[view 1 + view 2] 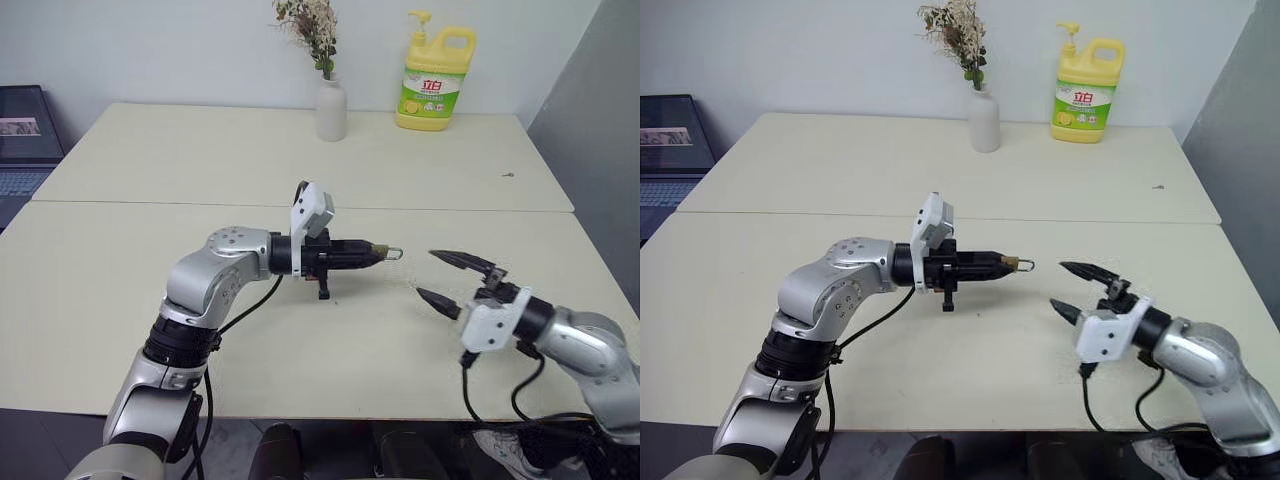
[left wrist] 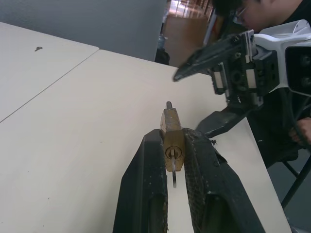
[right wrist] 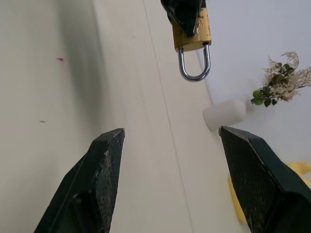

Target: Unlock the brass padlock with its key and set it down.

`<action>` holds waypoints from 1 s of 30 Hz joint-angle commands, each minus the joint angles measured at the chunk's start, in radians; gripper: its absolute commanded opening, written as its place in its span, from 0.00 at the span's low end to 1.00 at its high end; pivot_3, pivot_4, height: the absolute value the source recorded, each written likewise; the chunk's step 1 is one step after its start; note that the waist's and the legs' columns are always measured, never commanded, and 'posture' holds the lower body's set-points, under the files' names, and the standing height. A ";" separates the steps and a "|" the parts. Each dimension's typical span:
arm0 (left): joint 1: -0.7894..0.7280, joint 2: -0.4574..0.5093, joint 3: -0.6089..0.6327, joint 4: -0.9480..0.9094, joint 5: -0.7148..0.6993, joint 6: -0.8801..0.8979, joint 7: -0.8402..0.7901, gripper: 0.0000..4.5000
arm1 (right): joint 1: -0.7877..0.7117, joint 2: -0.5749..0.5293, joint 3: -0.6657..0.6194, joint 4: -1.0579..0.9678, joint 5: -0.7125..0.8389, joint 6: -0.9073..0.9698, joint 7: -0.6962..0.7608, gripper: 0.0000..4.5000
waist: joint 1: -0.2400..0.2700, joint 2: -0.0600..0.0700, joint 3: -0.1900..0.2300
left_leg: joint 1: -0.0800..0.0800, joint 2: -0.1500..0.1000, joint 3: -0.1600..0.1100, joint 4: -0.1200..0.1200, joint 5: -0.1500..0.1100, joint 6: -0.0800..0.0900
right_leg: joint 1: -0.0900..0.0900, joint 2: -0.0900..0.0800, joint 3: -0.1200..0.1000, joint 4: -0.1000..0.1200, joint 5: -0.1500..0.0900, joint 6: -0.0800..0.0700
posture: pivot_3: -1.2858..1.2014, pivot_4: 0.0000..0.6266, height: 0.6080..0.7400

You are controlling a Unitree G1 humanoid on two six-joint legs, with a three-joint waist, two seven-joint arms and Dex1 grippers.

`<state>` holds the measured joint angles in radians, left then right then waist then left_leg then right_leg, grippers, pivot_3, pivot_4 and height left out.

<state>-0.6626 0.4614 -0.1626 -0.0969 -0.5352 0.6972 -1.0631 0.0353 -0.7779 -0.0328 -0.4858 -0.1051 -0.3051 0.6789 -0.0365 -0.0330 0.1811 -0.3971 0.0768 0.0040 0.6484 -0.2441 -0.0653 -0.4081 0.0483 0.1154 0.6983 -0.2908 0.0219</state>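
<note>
1. The pale bench (image 1: 120, 300) carried a vase and a detergent bottle at its far edge.
2. The left gripper (image 1: 372, 253) was clamped on the brass padlock (image 2: 173, 138), held clear above the bench.
3. The key (image 2: 174, 171) sat in its keyhole; shackle appeared seated.
4. The right gripper (image 1: 452, 281) stood near, jaws apart, empty.
5. Turning, opening and set-down judged outstanding.

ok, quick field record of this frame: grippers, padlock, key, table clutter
left gripper: shut on the brass padlock, held above the table
shackle: looks seated in the body, points toward right gripper
key: in the keyhole
right gripper: open, holding nothing, apart from the padlock
far table: white vase with dried flowers, yellow detergent bottle
</note>
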 commanded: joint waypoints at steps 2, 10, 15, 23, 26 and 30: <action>-0.029 0.012 0.016 -0.003 -0.025 -0.016 -0.052 0.04 | -0.047 0.016 0.020 -0.112 0.120 0.016 0.030 0.54 | -0.008 0.000 0.000 | 0.002 0.000 0.000 0.000 0.000 0.000 | 0.001 0.000 0.000 0.001 -0.001 0.001 | 0.52 0.24 1.00; -0.034 0.019 0.012 -0.017 -0.033 -0.011 -0.082 0.04 | -0.137 0.046 0.088 -0.106 0.144 0.090 0.058 0.00 | -0.002 0.000 0.000 | 0.002 0.000 -0.001 0.001 0.000 0.000 | 0.003 0.000 -0.001 0.000 -0.002 0.005 | 0.52 0.24 1.00; -0.024 0.032 0.009 -0.039 -0.036 -0.006 -0.097 0.04 | -0.185 0.067 0.098 -0.069 0.146 0.114 0.061 0.00 | -0.002 0.000 0.000 | 0.002 0.000 -0.001 0.001 0.000 0.000 | 0.003 0.000 -0.001 0.000 -0.002 0.004 | 0.52 0.24 1.00; -0.003 0.050 0.009 -0.078 -0.051 0.004 -0.115 0.04 | -0.229 0.069 0.108 -0.007 0.132 0.103 0.082 0.00 | 0.001 0.000 0.000 | 0.002 0.000 -0.001 0.001 0.000 0.000 | 0.003 0.000 0.000 0.000 -0.002 0.004 | 0.52 0.24 1.00; 0.001 0.052 0.010 -0.082 -0.054 0.003 -0.114 0.04 | -0.240 0.066 0.121 0.006 0.131 0.106 0.099 0.00 | 0.002 0.000 0.000 | 0.002 0.000 -0.001 0.001 0.000 0.000 | 0.002 0.000 0.000 0.000 -0.002 0.004 | 0.52 0.24 1.00; 0.003 0.054 0.010 -0.085 -0.057 0.008 -0.110 0.04 | -0.253 0.068 0.125 0.015 0.133 0.097 0.106 0.00 | 0.002 0.000 0.000 | 0.002 0.000 -0.001 0.001 0.000 0.000 | 0.002 0.000 -0.001 0.000 -0.002 0.004 | 0.52 0.24 1.00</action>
<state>-0.6572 0.5091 -0.1628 -0.1504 -0.5733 0.7099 -1.1693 -0.1985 -0.7101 0.1016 -0.4559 0.0217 -0.1903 0.7850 -0.0346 -0.0328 0.1811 -0.3952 0.0768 0.0032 0.6491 -0.2440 -0.0653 -0.4056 0.0485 0.1150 0.6981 -0.2926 0.0261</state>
